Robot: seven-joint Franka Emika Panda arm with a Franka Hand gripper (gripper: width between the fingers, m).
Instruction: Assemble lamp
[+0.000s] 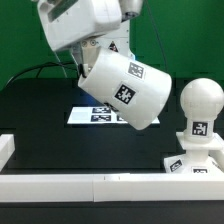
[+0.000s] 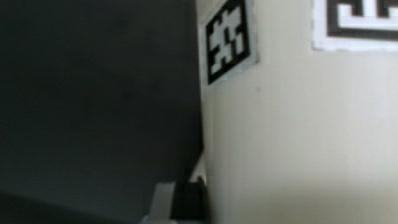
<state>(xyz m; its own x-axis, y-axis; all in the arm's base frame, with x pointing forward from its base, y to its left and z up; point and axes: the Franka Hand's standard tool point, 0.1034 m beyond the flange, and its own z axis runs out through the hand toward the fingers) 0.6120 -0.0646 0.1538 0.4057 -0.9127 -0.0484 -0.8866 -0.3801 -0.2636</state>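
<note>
Shade point(image 1: 125, 90), large, tapered and tagged, hangs tilted in the air under my gripper point(image 1: 90, 52), clear of the black table point(image 1: 40, 110). My jaws are nearly closed, gripping it. In the wrist view its white wall point(image 2: 294, 130) fills the right half of the frame beside me. The marker board point(image 1: 88, 115) lies flat below. At the exterior view's right, the round-headed bulb point(image 1: 200, 110) stands upright on the base point(image 1: 192, 162), near the white rail point(image 1: 60, 185)

One shade point(image 1: 122, 88), one bulb point(image 1: 200, 108), one base point(image 1: 192, 165)
</note>
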